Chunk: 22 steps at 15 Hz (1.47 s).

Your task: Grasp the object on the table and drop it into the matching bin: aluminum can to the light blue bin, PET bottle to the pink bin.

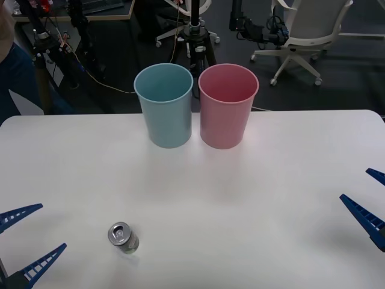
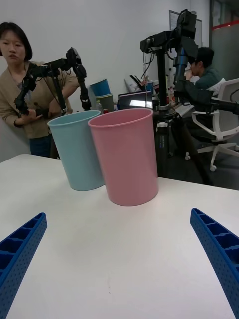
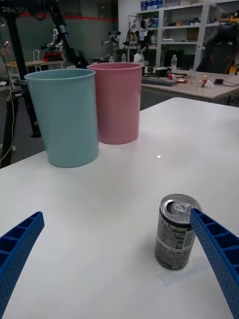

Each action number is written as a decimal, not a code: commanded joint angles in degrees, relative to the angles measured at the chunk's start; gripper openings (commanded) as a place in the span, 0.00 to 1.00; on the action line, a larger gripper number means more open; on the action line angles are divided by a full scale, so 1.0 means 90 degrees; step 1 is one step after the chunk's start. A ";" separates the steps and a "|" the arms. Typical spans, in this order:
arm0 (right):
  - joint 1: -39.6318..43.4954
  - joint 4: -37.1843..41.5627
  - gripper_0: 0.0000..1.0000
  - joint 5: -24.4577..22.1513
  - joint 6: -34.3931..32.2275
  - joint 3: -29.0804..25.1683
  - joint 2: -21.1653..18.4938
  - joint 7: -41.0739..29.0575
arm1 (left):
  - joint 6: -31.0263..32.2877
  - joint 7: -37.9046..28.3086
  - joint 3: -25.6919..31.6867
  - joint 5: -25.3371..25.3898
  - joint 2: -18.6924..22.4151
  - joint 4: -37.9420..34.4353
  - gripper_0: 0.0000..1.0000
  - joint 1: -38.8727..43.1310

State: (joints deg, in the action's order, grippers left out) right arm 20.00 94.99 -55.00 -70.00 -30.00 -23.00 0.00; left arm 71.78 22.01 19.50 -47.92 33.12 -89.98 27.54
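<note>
The left gripper (image 1: 24,238) hovers wide open and empty at the table's (image 1: 252,229) near left edge, the upright aluminum can (image 1: 123,237) just beside it, the light blue bin (image 1: 164,105) and pink bin (image 1: 227,106) touching at the far edge, and the right gripper (image 1: 368,201) spread empty at the right edge.

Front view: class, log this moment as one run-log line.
can: upright on table, ungrasped | left pincer: open, beside can | right pincer: open, idle | blue bin, pink bin: upright
</note>
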 commanded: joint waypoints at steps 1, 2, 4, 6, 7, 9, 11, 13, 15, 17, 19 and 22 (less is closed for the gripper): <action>0.0000 0.0001 1.00 0.0000 0.0000 0.0000 0.0000 0.0000 | 0.0022 0.0464 -0.0292 0.0081 0.0187 0.0095 1.00 0.0016; 0.0000 0.0001 1.00 0.0000 0.0000 0.0000 0.0000 0.0000 | 0.0032 0.0493 -0.0428 0.0081 0.0255 0.0154 1.00 -0.0003; 0.0000 0.0001 1.00 0.0000 0.0000 0.0000 0.0000 0.0000 | 0.0042 0.0572 -0.0702 0.0100 0.0363 0.0261 1.00 -0.0023; 0.0000 0.0001 1.00 0.0000 0.0000 0.0000 0.0000 0.0000 | 0.0052 0.0679 -0.0858 0.0110 0.0382 0.0378 1.00 -0.0081; 0.0000 0.0001 1.00 0.0000 0.0000 0.0000 0.0000 0.0000 | 0.0052 0.0904 -0.0956 0.0159 0.0382 0.0544 1.00 -0.0189; 0.0000 0.0001 1.00 0.0000 0.0000 0.0000 0.0000 0.0000 | 0.0139 0.1118 -0.1131 0.0198 0.0392 0.1013 1.00 -0.0462; 0.0000 0.0001 1.00 0.0000 0.0000 0.0000 0.0000 0.0000 | 0.0169 0.1402 -0.1288 0.0266 0.0392 0.1404 1.00 -0.0677; 0.0000 0.0001 1.00 0.0000 0.0000 0.0000 0.0000 0.0000 | 0.0218 0.1519 -0.1454 0.0276 0.0392 0.1687 1.00 -0.0814; 0.0000 0.0001 1.00 0.0000 0.0000 0.0000 0.0000 0.0000 | 0.0237 0.1851 -0.1727 0.0354 0.0392 0.1882 1.00 -0.0931; 0.0000 0.0001 1.00 0.0000 0.0000 0.0000 0.0000 0.0000 | 0.0237 0.1968 -0.1932 0.0383 0.0392 0.1970 1.00 -0.0989; 0.0000 0.0001 1.00 0.0000 0.0000 0.0000 0.0000 0.0000 | 0.0227 0.2075 -0.2088 0.0383 0.0343 0.2019 1.00 -0.1048; 0.0000 0.0001 1.00 0.0000 0.0000 0.0000 0.0000 0.0000 | 0.0169 0.2193 -0.2196 0.0335 0.0158 0.2156 1.00 -0.1214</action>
State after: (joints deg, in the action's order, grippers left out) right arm 20.00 95.00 -55.00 -70.00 -30.00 -23.00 0.00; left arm 73.37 41.49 -0.11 -44.70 35.03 -71.19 17.14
